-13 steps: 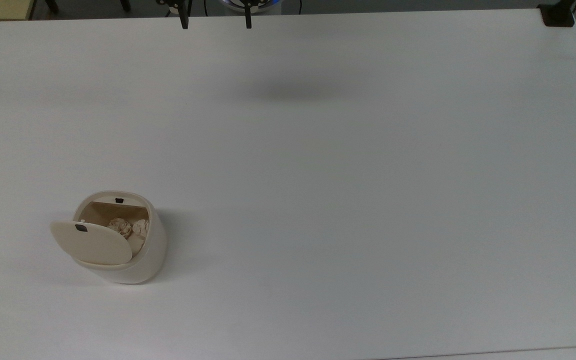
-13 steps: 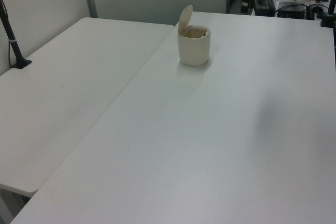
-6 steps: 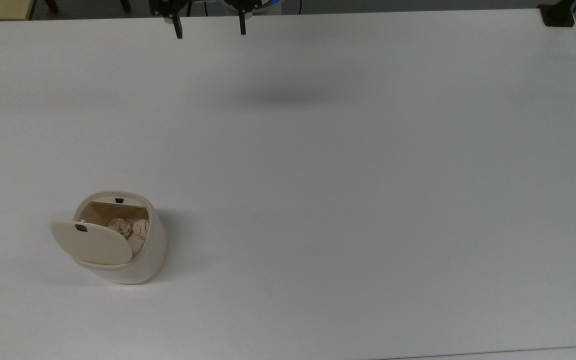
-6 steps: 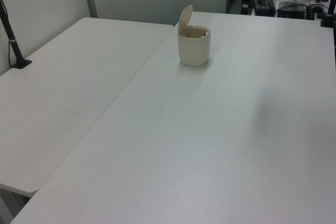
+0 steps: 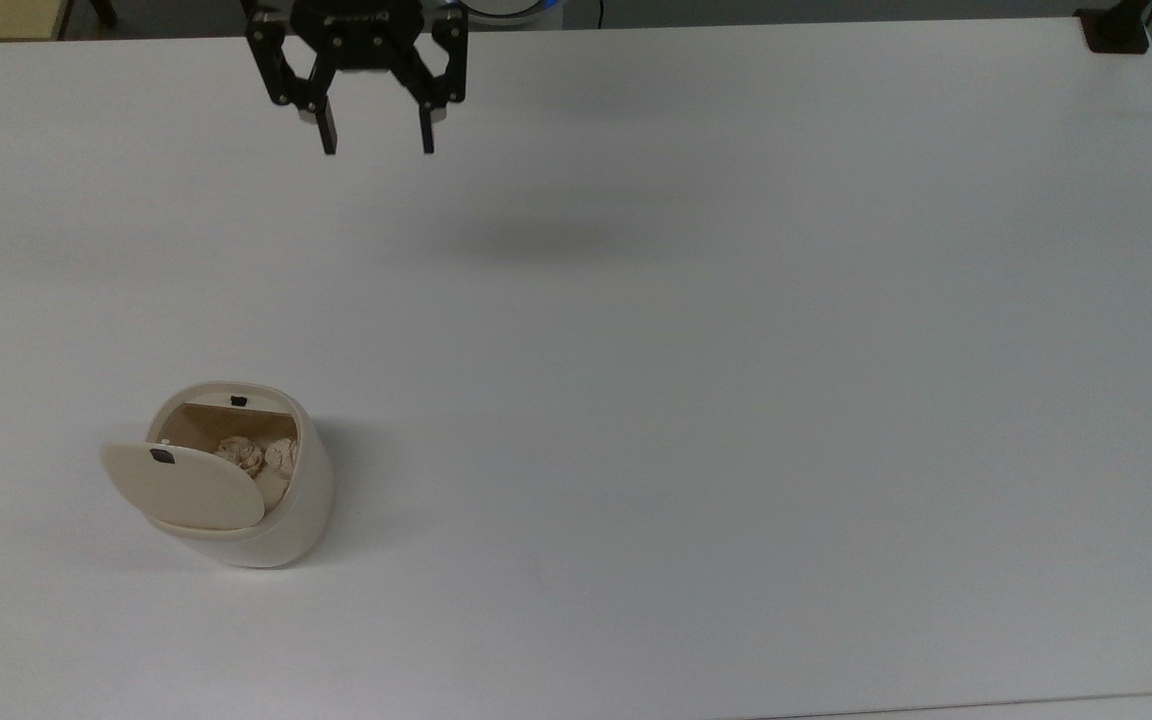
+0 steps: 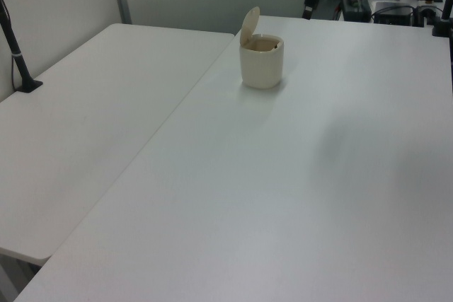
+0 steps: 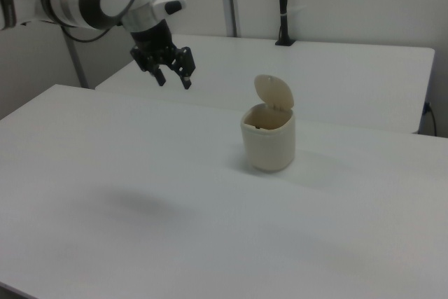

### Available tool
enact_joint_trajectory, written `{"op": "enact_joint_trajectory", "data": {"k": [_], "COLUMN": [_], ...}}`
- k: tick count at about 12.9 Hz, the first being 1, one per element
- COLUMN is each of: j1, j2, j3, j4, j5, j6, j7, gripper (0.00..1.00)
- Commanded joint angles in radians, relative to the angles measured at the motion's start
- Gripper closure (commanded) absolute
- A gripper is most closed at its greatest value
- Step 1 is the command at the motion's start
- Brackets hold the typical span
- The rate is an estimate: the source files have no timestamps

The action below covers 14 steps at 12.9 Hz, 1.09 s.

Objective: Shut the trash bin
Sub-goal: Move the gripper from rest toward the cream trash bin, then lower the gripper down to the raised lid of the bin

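The cream-beige trash bin (image 5: pixel 266 500) stands on the white table at the top view's lower left, its lid (image 5: pixel 183 485) hinged up and open. Crumpled paper (image 5: pixel 256 457) lies inside. The same trash bin (image 6: pixel 261 61) is at the far middle in the left view, lid (image 6: pixel 249 26) upright; in the right view the trash bin (image 7: pixel 269 138) stands at the centre with its lid (image 7: pixel 274 93) raised. My gripper (image 5: pixel 376 148) hangs open and empty high over the top view's upper left, far from the bin. In the right view the gripper (image 7: pixel 173 82) is up left of the bin.
The white table (image 5: pixel 696 380) spreads wide to the top view's right. A second white table (image 6: pixel 92 132) adjoins at the left view's left, with a black post (image 6: pixel 18 54) clamped to it. A black clamp (image 5: pixel 1116 30) sits at the top view's upper right corner.
The gripper has come down from the top view's upper edge into the picture and shifted slightly left, toward the bin's side. Its shadow on the table moved left. The bin is unchanged.
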Motion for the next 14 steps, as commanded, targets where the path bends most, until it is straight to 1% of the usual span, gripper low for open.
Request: {"op": "enact_joint_trajectory", "data": {"k": [1,2,3,4,5,6,8,9,10,12,14], "j1": [-0.004,-0.008,-0.011,-0.011,-0.008,-0.008,-0.011,-0.011,-0.022,-0.037,-0.051], "j2": [0.079,0.094,0.125,0.151,0.187,0.210,0.250,0.264,0.292,0.353,0.385], "j3": [-0.011,-0.011,-0.012,-0.023,-0.041,-0.048,-0.068,-0.072,-0.074,-0.075,-0.075], "j4": [0.038,0.038,0.067,0.090,0.131,0.156,0.187,0.193,0.219,0.285,0.297], "j5": [-0.002,0.000,-0.002,-0.002,0.000,0.000,0.003,0.001,-0.002,0.000,0.003], "j6": [0.197,0.243,0.298,0.321,0.344,0.360,0.445,0.485,0.515,0.522,0.586], "j7": [0.185,0.239,0.314,0.363,0.441,0.490,0.633,0.693,0.769,0.830,0.874], "gripper": [0.66,0.78,0.90,0.96,1.00,1.00,1.00,1.00,1.00,1.00,1.00]}}
